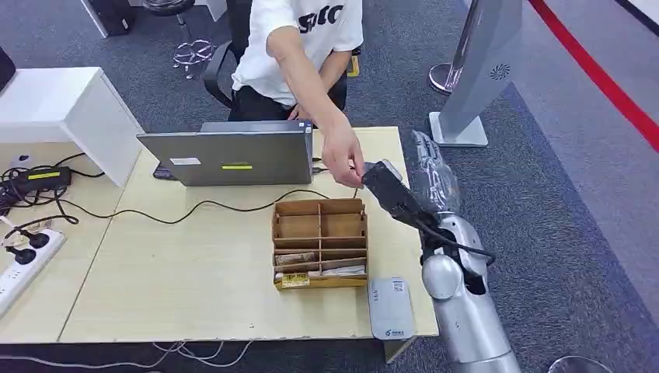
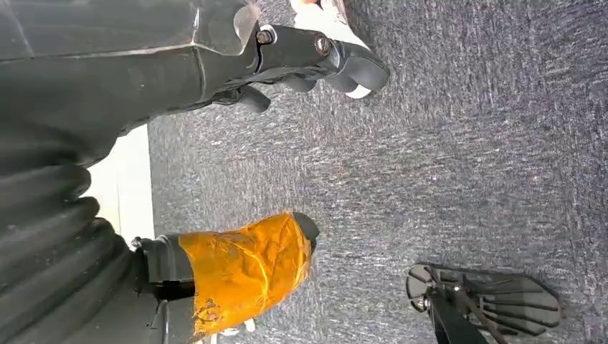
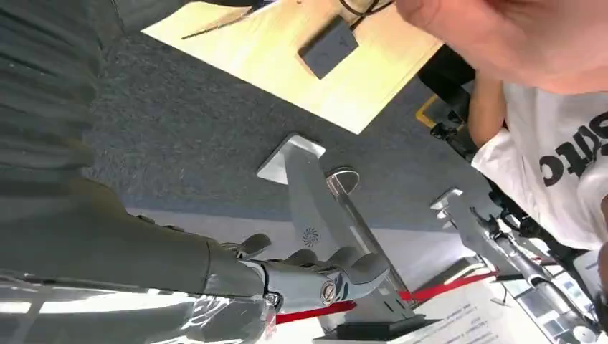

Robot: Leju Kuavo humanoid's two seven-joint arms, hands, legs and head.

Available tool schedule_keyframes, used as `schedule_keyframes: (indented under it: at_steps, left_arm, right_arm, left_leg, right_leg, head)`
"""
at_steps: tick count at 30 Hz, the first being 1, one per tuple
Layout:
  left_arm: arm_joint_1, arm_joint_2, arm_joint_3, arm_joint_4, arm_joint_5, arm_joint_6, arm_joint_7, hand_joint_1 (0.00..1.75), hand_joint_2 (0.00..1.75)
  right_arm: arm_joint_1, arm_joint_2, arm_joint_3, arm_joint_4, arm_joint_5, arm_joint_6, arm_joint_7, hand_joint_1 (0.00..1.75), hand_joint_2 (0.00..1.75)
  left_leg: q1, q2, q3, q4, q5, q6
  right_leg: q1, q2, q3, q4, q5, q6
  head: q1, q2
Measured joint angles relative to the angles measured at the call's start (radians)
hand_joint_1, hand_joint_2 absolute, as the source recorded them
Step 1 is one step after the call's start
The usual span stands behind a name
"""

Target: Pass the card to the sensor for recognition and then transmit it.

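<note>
Handover at the far side of the bench [image 1: 194,287]: the robot's right hand [image 1: 386,186] reaches out over the far corner, where a seated person's hand [image 1: 342,155] comes down to meet it, fingertips just beside the dark fingers [image 3: 344,269]. A pale sliver [image 1: 391,166] at the tip of the right hand may be the card, but the open hand does not yet have hold of it. The white sensor [image 1: 391,307] lies well behind the hand, near the robot's edge of the bench, beside a wooden organiser [image 1: 319,242]; a laptop [image 1: 233,155] stands beyond. The left hand [image 2: 287,143] hangs over the carpet, fingers apart and holding nothing. Judging by the reach away from the sensor and toward the person, the recognition step looks still to come and the hand is open to take the card; what seems left is to close on the card, bring it to the sensor and then pass it on.
</note>
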Motion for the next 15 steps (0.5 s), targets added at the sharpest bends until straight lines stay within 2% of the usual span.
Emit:
schedule_keyframes:
  at_steps: [6,7,8,10,15]
  left_arm:
    - [0.0,0.0,0.0,0.0,-0.001,0.0,-0.002,0.0,1.75]
    - [0.0,0.0,0.0,0.0,-0.001,0.0,-0.002,0.0,1.75]
    - [0.0,0.0,0.0,0.0,-0.002,0.0,-0.002,0.0,1.75]
    - [0.0,0.0,0.0,0.0,-0.003,0.0,-0.005,0.0,1.75]
    - [0.0,0.0,0.0,0.0,-0.005,0.0,-0.005,0.0,1.75]
  right_arm:
    - [0.0,0.0,0.0,0.005,0.0,0.0,0.0,0.03,1.75]
    - [-0.001,0.0,0.0,0.005,0.0,0.0,0.0,0.84,1.75]
    - [-0.001,0.0,0.0,0.006,0.0,0.0,0.0,1.36,1.75]
    - [-0.001,0.0,0.0,0.006,-0.004,0.001,0.0,1.73,1.75]
    - [0.0,0.0,0.0,0.007,-0.004,0.001,0.0,1.75,1.75]
  left_leg:
    - [0.0,0.0,0.0,0.0,0.0,0.0]
    - [0.0,0.0,0.0,0.0,0.0,0.0]
    - [0.0,0.0,0.0,0.0,0.0,0.0]
    - [0.0,0.0,0.0,0.0,0.0,0.0]
    - [0.0,0.0,0.0,0.0,0.0,0.0]
  right_leg:
    - [0.0,0.0,0.0,0.0,0.0,0.0]
    - [0.0,0.0,0.0,0.0,0.0,0.0]
    - [0.0,0.0,0.0,0.0,0.0,0.0]
    - [0.0,0.0,0.0,0.0,0.0,0.0]
    - [0.0,0.0,0.0,0.0,0.0,0.0]
  head:
    - [0.0,0.0]
    - [0.0,0.0]
    - [0.0,0.0]
    - [0.0,0.0]
    - [0.0,0.0]
